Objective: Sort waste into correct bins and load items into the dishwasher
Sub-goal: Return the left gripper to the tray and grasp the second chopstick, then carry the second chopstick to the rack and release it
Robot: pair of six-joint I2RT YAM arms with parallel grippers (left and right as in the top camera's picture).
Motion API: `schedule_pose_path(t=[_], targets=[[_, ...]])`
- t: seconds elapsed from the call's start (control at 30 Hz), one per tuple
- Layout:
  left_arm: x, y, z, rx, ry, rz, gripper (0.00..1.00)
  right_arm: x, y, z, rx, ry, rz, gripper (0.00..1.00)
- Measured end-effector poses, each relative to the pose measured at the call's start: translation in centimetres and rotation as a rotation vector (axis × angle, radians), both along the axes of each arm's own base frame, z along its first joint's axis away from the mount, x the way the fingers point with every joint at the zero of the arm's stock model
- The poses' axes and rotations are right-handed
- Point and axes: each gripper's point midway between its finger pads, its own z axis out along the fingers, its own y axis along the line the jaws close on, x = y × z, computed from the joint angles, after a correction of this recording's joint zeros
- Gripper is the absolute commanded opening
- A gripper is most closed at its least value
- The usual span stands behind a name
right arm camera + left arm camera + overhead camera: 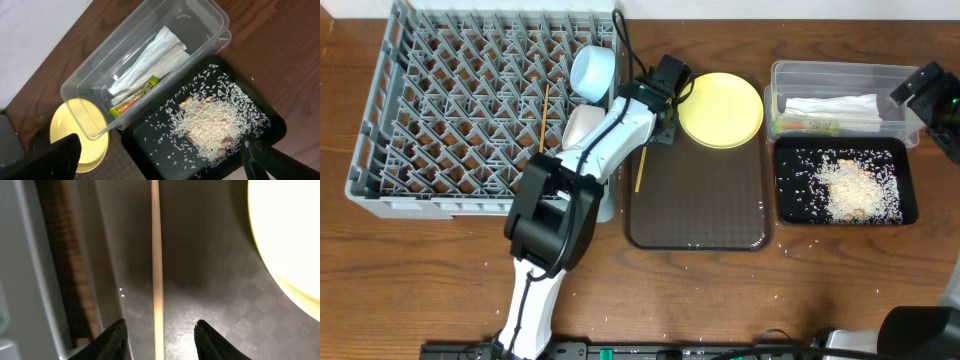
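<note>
A thin wooden chopstick [157,280] lies along the left edge of the brown serving tray [225,305]. My left gripper [160,335] is open and straddles it, a finger on each side with a gap to both. In the overhead view the left gripper [657,127] hangs beside the yellow plate [720,108], above the chopstick [640,172]. A second chopstick [545,118], a light-blue bowl [592,72] and a white bowl [582,126] sit in the grey dish rack [440,150]. My right gripper [160,165] is wide open and empty above the black tray [160,145].
The clear tub [790,75] holds a white napkin [150,57] and a green-and-orange wrapper [135,97]. The black tray [785,200] holds a heap of rice [855,185]. A few grains lie scattered on the brown tray [695,210] and on the table.
</note>
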Motion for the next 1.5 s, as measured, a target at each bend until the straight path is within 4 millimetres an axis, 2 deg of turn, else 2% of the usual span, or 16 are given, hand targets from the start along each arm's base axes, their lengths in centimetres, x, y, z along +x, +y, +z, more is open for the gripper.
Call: schedule_pose_path(t=[0.2,0.4,0.57,0.77,0.97,1.07,1.5], targets=[[0.8,-0.6,-0.5,-0.022,-0.024,-0.002,0.46,0.0,0.0,0.0,0.0,0.0,0.0,0.99],[0.7,-0.8,-3.0,-0.022,0.01,0.01,0.46,0.0,0.0,0.0,0.0,0.0,0.0,0.99],[0.7,-0.9,-3.0,-0.03,0.009,0.019,0.44,0.0,0.0,0.0,0.0,0.0,0.0,0.99],[0.1,-0.7,-3.2,-0.058,0.039,0.117,0.29,0.0,0.0,0.0,0.0,0.0,0.0,0.99],[-0.4,-1.0,-3.3,-0.107,0.068,0.178,0.2,0.0,0.0,0.0,0.0,0.0,0.0,0.99],[-0.7,-1.3,-3.3,-0.133,0.086,0.189,0.08,0.0,0.0,0.0,0.0,0.0,0.0,0.99],[-1.8,-1.8,-2.5,-0.14,0.127,0.088,0.07,0.0,0.0,0.0,0.0,0.0,0.0,0.99]])
